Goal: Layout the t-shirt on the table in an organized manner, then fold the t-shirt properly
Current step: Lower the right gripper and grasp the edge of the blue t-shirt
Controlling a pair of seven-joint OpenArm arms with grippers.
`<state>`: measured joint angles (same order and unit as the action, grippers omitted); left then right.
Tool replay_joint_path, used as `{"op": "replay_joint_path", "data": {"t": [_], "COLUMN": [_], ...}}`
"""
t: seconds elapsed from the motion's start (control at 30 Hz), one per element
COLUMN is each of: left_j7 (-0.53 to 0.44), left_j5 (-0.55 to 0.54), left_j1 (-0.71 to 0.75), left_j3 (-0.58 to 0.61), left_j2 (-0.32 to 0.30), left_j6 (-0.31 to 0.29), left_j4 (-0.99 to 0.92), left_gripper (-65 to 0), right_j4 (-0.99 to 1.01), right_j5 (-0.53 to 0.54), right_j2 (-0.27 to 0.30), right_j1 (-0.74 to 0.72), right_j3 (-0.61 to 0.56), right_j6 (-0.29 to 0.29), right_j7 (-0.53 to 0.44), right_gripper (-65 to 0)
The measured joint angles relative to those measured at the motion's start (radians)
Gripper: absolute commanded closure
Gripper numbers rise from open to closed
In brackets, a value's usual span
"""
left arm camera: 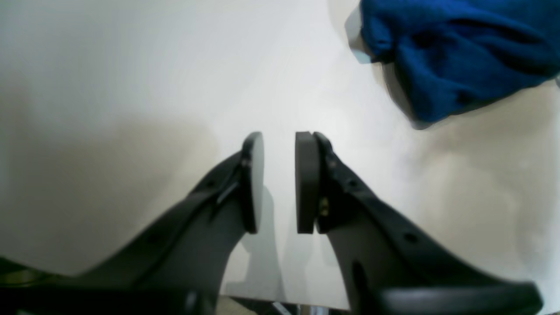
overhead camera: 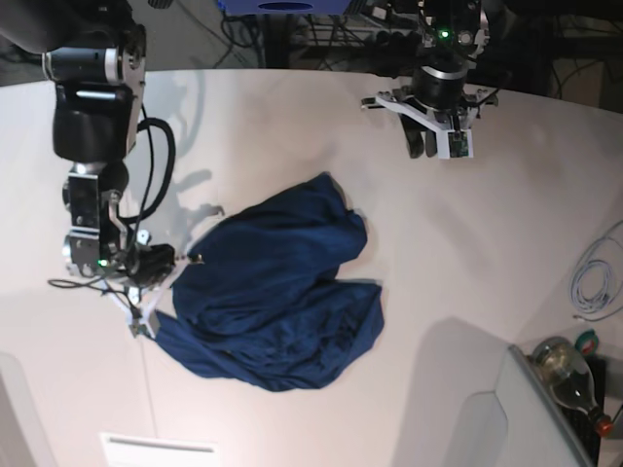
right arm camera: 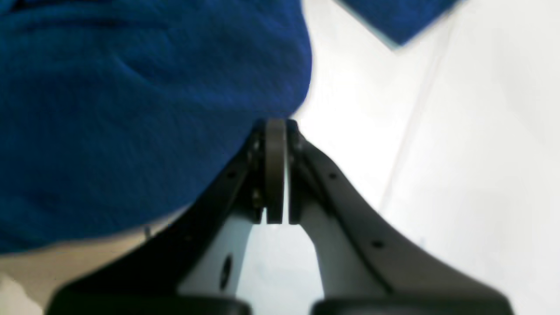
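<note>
From where I'm standing, the t-shirt (overhead camera: 277,297) is a rumpled navy heap on the near-middle of the desk (overhead camera: 458,263), nowhere near laid out yet, so the job in hand looks like spreading it flat first. The right claw (right arm camera: 275,131) sits right at the heap's edge, clenched tight, pads pressed together; in its wrist view the cloth bulges just beside it and I honestly can't tell if any hem is pinched in there. If it isn't, I'd reopen, go lower and grab a real edge like a hem or shoulder, not the bunched middle. The left claw (left arm camera: 280,175) hangs well apart over bare desk at the far side, released, a clear gap between the pads, holding nothing. It needs to come over to an opposite corner so both can pull outward together. The desk is white and smooth, plenty of room. Further off: a bottle (overhead camera: 569,375) and a cable (overhead camera: 594,282) by the edge.
</note>
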<state>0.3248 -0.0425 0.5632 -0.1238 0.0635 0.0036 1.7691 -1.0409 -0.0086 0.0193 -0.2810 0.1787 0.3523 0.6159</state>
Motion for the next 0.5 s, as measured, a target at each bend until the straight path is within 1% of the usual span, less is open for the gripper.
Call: {"op": "replay_joint_path", "data": {"t": [0.1,0.17,0.23,0.27,0.3,0.33,0.4,0.47,0.5], "left_j7": [0.000,0.000,-0.001,0.000,0.001,0.000,0.001,-0.002,-0.001], "left_j5": [0.000,-0.001,0.000,0.000,0.000,0.000,0.000,0.000,-0.004], "left_j1": [-0.001,-0.005,-0.006,-0.006,-0.006,-0.006,-0.006,-0.005,-0.003], "left_j3": [0.000,0.000,0.000,0.000,0.001,0.001,0.000,-0.002,-0.008], "left_j2": [-0.024,-0.036,-0.045,-0.047,-0.050,-0.050,-0.050,-0.049,-0.048], "left_j6": [-0.001,-0.001,-0.001,-0.001,-0.001,-0.001,0.000,-0.002,-0.005], "left_j4": [0.000,0.000,0.000,0.000,-0.001,-0.001,-0.002,-0.002,-0.002], "left_gripper": [-11.2,-11.2,-11.2,-11.2,-11.2,-11.2,-11.2,-11.2,-11.2], "right_j4": [-0.201,-0.316,-0.346,-0.338,-0.312,-0.273,-0.179,-0.074,-0.017], "right_j5": [0.000,0.002,0.002,0.008,0.043,0.091,0.196,0.324,0.366], "right_j2": [0.014,0.021,0.013,0.009,0.006,0.005,0.011,0.019,0.032], "right_j1": [0.118,0.192,0.221,0.217,0.200,0.169,0.090,0.012,-0.014], "right_j3": [0.003,0.006,0.007,0.007,0.007,0.007,0.006,0.060,0.088], "right_j6": [-0.005,-0.003,0.000,0.000,0.000,0.000,0.000,0.011,0.008], "right_j7": [0.049,0.051,0.050,0.047,0.035,0.030,0.022,0.002,-0.011], "right_gripper": [-0.2,-0.2,-1.1,-2.7,-5.9,-10.8,-22.7,-36.5,-41.4]}}
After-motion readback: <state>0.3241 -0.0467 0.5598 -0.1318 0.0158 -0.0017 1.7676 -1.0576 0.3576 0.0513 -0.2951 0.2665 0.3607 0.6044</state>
